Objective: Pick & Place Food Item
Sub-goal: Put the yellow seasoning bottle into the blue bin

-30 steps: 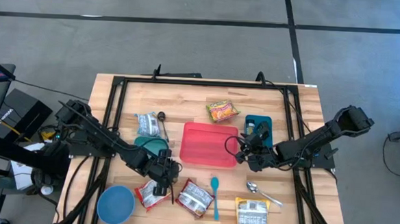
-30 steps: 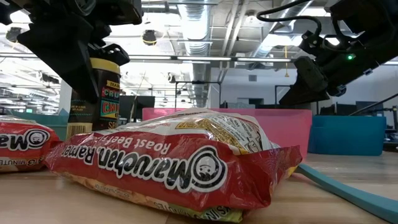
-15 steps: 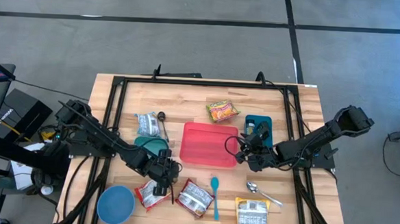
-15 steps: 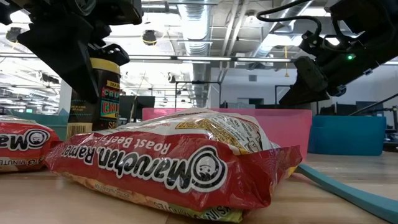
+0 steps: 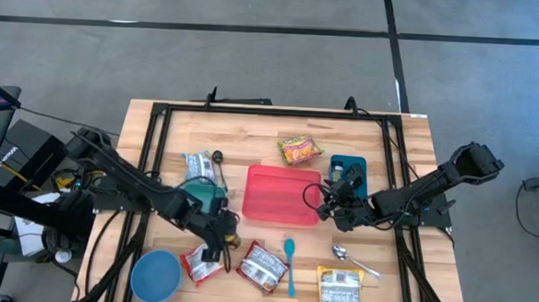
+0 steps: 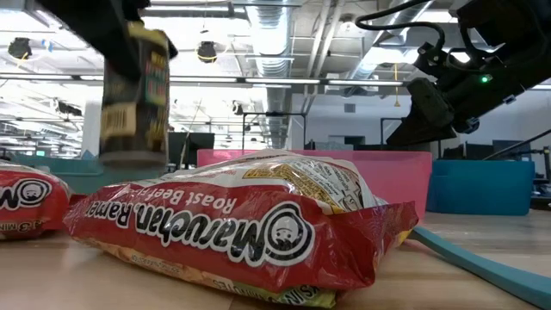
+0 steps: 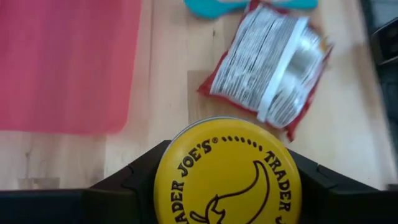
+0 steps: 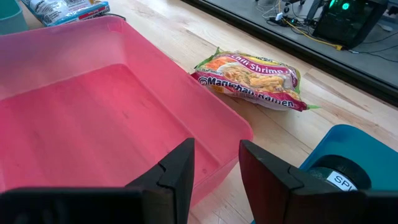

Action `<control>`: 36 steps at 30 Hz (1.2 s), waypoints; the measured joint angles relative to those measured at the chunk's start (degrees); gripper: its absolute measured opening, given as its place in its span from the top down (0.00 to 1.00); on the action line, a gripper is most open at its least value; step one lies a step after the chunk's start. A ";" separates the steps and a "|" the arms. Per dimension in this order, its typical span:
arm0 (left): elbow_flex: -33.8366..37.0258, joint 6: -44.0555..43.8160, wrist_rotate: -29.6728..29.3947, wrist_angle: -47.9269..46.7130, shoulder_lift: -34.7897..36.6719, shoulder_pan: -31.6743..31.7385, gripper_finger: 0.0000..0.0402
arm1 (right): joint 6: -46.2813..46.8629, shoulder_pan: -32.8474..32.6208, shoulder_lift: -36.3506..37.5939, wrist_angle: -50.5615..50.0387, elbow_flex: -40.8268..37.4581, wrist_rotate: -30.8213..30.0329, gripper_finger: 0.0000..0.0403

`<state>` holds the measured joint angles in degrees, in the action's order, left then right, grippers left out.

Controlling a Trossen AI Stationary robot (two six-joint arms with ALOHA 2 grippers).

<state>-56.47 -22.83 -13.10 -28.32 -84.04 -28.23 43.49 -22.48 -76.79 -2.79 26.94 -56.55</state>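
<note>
We see the table [image 5: 409, 140] with the pink tray [image 5: 281, 193] at its middle. The left gripper [image 5: 217, 231] hangs near the tray's front left corner, above the ramen packs [image 5: 262, 264], its fingers clamped on the jar [image 6: 135, 95]. The jar stands upright, long axis vertical, yellow lid [image 7: 227, 171] up, label dark. The right gripper [image 8: 214, 165] hovers at the tray's right edge, fingers narrowly apart, holding nothing.

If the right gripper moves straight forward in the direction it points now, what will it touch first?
Most likely the pink tray. The right gripper hangs open just over the tray's near edge and points across its inside, so it would probably meet the tray's floor or far wall first; the depth is hard to judge.
</note>
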 joint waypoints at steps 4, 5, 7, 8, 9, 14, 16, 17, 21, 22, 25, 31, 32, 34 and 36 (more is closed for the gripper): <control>0.00 0.58 -0.87 -0.01 3.29 0.00 0.46 | 0.01 0.02 0.00 0.00 -0.02 0.00 0.70; 0.00 1.26 -1.48 0.08 4.09 0.00 0.46 | 0.00 0.02 0.00 0.00 -0.01 0.00 0.70; 0.00 1.91 -3.10 0.44 5.38 0.08 0.46 | 0.00 0.02 0.00 0.00 0.00 0.00 0.70; 0.00 2.37 -3.83 0.33 5.90 0.31 0.46 | 0.00 0.02 0.00 0.00 -0.01 0.00 0.70; 0.00 3.09 -4.30 0.46 6.24 0.67 0.46 | 0.00 0.02 0.00 0.00 0.00 0.00 0.70; 0.00 6.37 -4.51 2.83 7.18 3.88 0.46 | -0.14 0.02 0.00 0.15 -0.02 0.00 0.70; 0.00 7.73 -4.51 3.27 7.16 5.75 0.46 | -0.42 0.02 0.00 0.48 -0.02 -0.01 0.70; 0.00 8.40 -4.50 3.77 7.16 6.73 0.46 | -0.44 0.02 0.00 0.50 -0.02 0.00 0.70; 0.00 11.36 -4.51 6.17 7.16 11.02 0.46 | -0.62 0.09 0.00 0.63 -0.02 -0.02 0.70; 0.00 12.06 -4.52 6.98 7.16 12.08 0.46 | -0.62 0.09 0.00 0.70 -0.02 -0.02 0.70; 0.00 13.60 -3.82 8.90 7.16 15.07 0.46 | -0.62 0.11 0.00 0.73 -0.02 -0.02 0.70; 0.00 14.01 -0.11 11.65 7.14 20.46 0.45 | -6.36 0.17 0.00 5.23 -0.02 -0.01 0.70; 0.00 14.01 -0.07 11.96 7.14 21.18 0.45 | -7.95 0.16 0.00 6.72 -0.02 0.00 0.70; 0.00 13.99 -0.07 12.34 7.12 22.48 0.45 | -11.56 0.17 0.00 10.16 -0.02 0.46 0.70; 0.00 13.57 -0.07 12.59 7.07 23.52 0.45 | -15.58 0.45 0.00 13.75 -0.02 2.02 0.70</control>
<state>-56.47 -9.26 -13.17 -15.73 -76.97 -4.71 27.90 -22.03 -76.79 10.97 26.92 -54.54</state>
